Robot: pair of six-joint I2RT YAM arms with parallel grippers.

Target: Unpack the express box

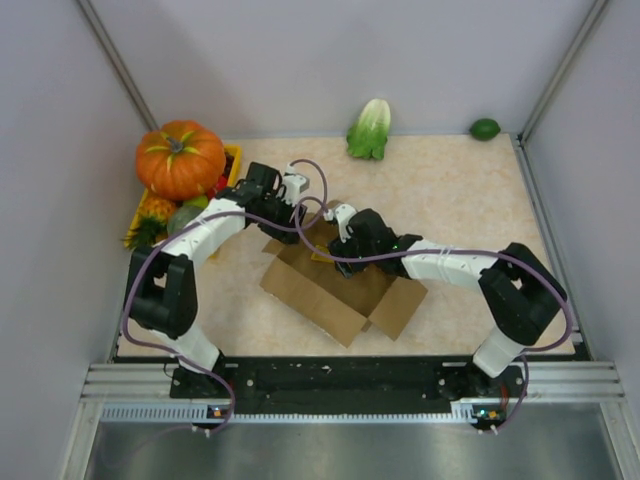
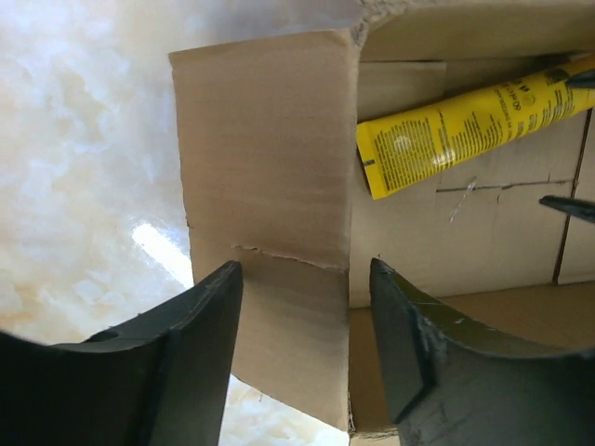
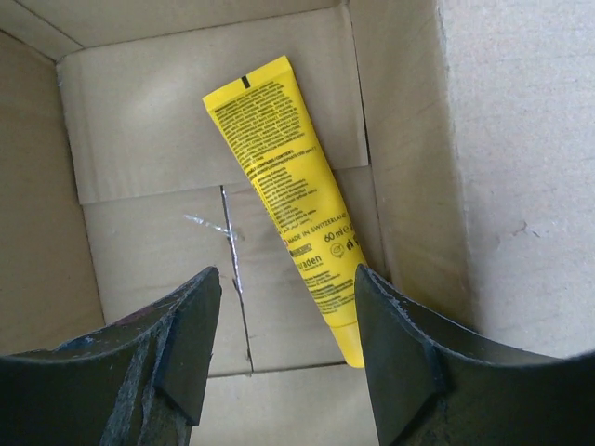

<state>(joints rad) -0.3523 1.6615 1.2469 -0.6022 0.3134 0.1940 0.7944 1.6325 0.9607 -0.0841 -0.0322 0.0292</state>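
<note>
The express box point(image 1: 340, 285) is brown cardboard and lies open at the table's middle with its flaps spread out. A yellow tube point(image 3: 288, 186) lies on the box floor point(image 3: 139, 139). My right gripper point(image 3: 288, 274) hangs open over the inside of the box, its jaws either side of the tube's lower end and above it. In the top view the right gripper point(image 1: 338, 238) is over the box's far side. My left gripper point(image 2: 307, 269) is open at the box's far-left flap point(image 2: 270, 149), and the flap's edge shows between its jaws. The yellow tube point(image 2: 465, 130) shows to the right.
An orange pumpkin point(image 1: 180, 158) sits at the back left on a yellow tray point(image 1: 233, 153) holding other fruit. A green leafy cabbage point(image 1: 370, 128) and a lime point(image 1: 485, 128) lie along the back wall. Grey walls close off the sides.
</note>
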